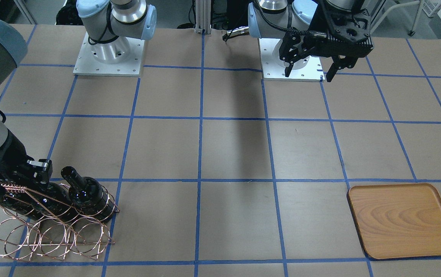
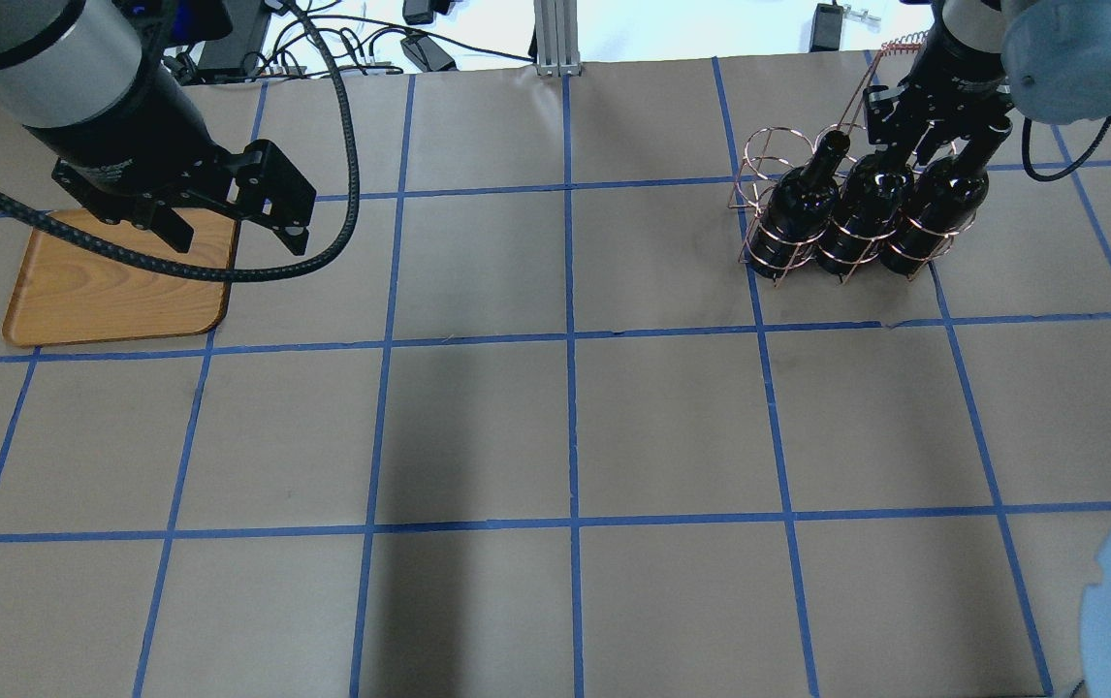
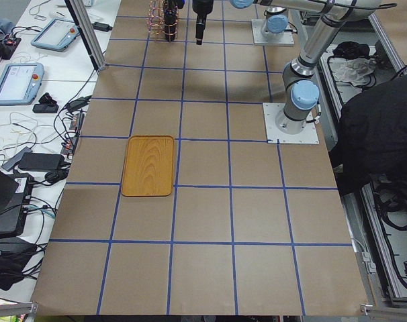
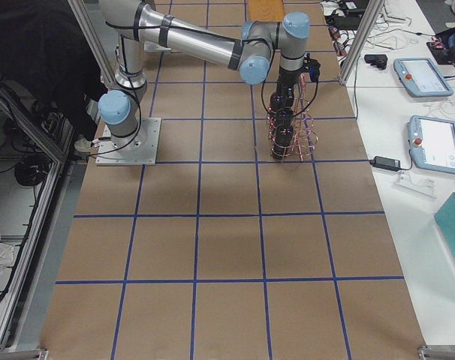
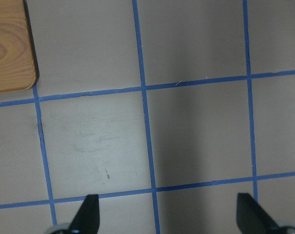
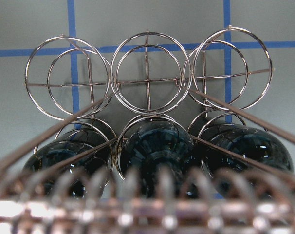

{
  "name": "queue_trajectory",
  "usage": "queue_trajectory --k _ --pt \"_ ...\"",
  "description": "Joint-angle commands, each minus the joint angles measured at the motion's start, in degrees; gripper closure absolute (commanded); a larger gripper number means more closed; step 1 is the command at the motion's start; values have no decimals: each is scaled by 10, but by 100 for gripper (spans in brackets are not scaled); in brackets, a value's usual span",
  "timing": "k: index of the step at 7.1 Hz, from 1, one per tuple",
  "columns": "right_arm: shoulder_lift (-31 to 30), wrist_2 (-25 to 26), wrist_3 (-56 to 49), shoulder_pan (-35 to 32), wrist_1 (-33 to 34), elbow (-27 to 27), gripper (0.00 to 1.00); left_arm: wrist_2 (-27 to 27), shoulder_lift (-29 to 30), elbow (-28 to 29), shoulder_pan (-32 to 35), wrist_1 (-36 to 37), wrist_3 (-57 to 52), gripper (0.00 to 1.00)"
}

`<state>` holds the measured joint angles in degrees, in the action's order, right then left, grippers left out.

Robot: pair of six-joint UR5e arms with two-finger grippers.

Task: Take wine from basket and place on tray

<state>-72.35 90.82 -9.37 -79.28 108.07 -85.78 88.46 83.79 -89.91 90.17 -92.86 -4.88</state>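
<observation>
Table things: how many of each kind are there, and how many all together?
Bottles: 3
Basket: 1
Tray: 1
Total: 5

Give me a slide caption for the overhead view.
Right gripper at three bottles in the basket; left gripper hangs open near the tray.

Table (image 2: 565, 436): brown paper top, blue tape grid of squares. Tray (image 2: 110, 305) lies flat one square in from far edge, robot's left side. Basket (image 1: 53, 242) stands one square in from far edge, robot's right side, across 1 tape line, well apart from tray. 2 base plates (image 1: 128, 63) (image 1: 274, 71) sit at robot's edge.
</observation>
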Motion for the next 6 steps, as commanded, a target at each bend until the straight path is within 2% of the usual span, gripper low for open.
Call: queue_trajectory --k 1,2,4,6 --pt "-1 4 0 0 -11 0 51 0 1 0 0 0 0 0" --pt "-1 4 0 0 -11 1 51 0 1 0 0 0 0 0" --pt "2 2 -2 0 -11 10 97 0 1 0 0 0 0 0" --pt "1 -1 -5 -1 -11 14 100 0 0 0 0 0 0 0"
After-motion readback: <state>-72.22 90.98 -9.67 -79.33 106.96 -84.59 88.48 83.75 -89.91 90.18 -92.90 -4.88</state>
